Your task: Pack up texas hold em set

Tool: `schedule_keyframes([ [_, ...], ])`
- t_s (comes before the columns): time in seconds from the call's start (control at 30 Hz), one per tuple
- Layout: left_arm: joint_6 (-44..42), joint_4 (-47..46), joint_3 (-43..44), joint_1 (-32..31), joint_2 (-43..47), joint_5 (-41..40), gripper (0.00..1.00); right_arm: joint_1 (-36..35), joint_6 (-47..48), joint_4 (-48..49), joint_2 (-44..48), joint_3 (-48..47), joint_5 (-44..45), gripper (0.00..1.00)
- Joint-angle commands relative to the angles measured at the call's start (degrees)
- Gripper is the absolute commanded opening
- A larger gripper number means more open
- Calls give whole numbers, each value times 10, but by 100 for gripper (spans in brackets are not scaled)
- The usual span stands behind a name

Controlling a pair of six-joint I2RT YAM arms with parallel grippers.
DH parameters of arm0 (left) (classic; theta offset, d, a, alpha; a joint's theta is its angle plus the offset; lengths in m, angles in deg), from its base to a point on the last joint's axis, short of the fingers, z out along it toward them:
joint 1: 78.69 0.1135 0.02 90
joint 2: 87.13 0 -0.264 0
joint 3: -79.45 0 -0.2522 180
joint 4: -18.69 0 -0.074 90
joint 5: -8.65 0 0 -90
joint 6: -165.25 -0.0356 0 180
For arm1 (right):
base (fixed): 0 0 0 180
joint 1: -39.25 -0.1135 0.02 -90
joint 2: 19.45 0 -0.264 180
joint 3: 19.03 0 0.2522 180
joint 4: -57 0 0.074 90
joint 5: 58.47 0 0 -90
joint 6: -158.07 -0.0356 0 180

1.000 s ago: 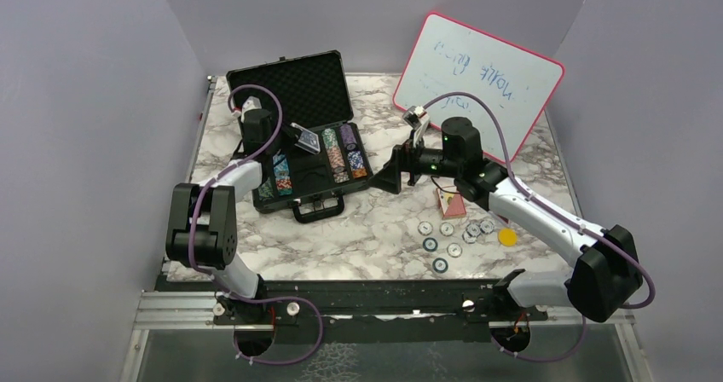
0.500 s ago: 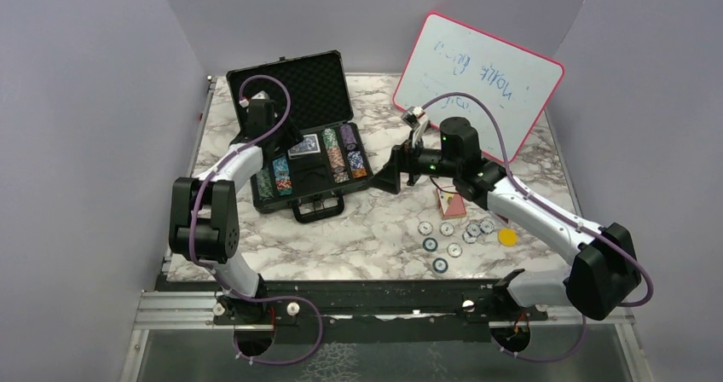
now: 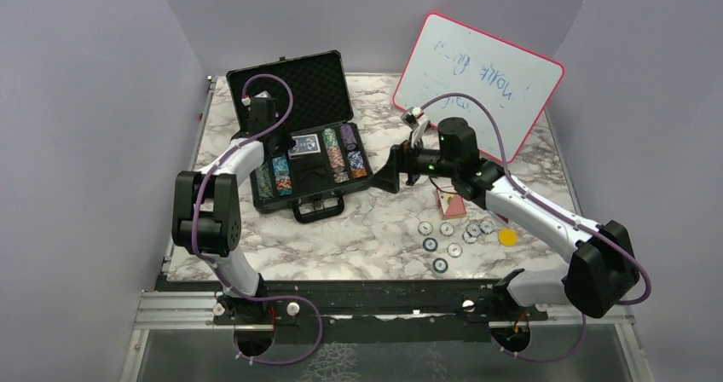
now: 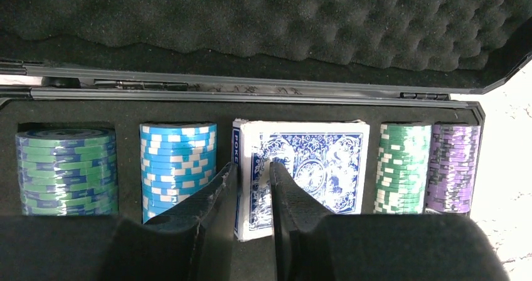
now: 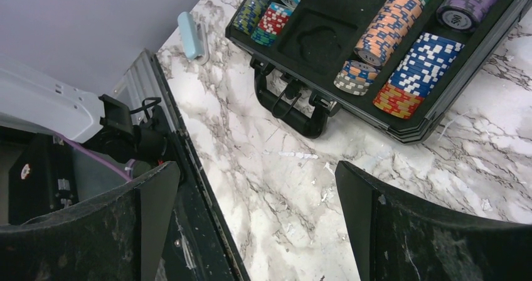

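The black case (image 3: 290,82) lies open at the back left, with rows of chips (image 3: 345,152) in its foam slots. A blue card deck (image 3: 304,146) lies flat in the case between the chip rows. My left gripper (image 3: 277,141) hovers at the deck's left edge. In the left wrist view its jaws (image 4: 253,168) stand a narrow gap apart above the deck (image 4: 320,162) and hold nothing. My right gripper (image 3: 385,177) is wide open and empty over bare table right of the case (image 5: 295,39). A red deck (image 3: 449,201), loose chips (image 3: 448,233) and a yellow button (image 3: 507,236) lie on the table at the right.
The pink-framed whiteboard (image 3: 477,71) leans at the back right behind my right arm. A small light blue object (image 5: 190,35) lies on the table beside the case's front left corner. The case handle (image 5: 292,108) sticks out toward the table's near edge.
My left gripper moved down a little, and the tilted blue deck now lies flat in the case. The right arm has barely moved.
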Motion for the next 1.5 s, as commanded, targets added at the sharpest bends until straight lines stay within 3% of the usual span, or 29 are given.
schedule_keyframes([
  [0.0, -2, 23, 14, -1, -28, -6, 25, -4, -3, -8, 0, 7, 31, 97],
  [0.2, 2, 6, 6, 0, -51, 57, 15, -3, -4, -26, 2, 7, 76, 95],
  [0.57, 21, -27, -31, 0, -53, 85, 14, -3, -44, -101, -4, -10, 262, 95],
  [0.67, -2, 2, 1, 0, -43, 63, 21, -3, -45, -142, -14, -29, 320, 95],
  [0.8, -59, 66, 75, -1, -17, 39, 38, 0, -51, -230, -42, -69, 446, 95],
  [0.93, -96, 112, 117, -1, 16, 50, 52, 18, -51, -288, -62, -87, 508, 96],
  [1.33, -136, 118, 96, -17, 130, 229, 70, 91, -84, -365, -77, -35, 511, 100],
  [1.47, -142, 115, 89, -18, 151, 251, 83, 108, -81, -353, -93, -9, 490, 100],
])
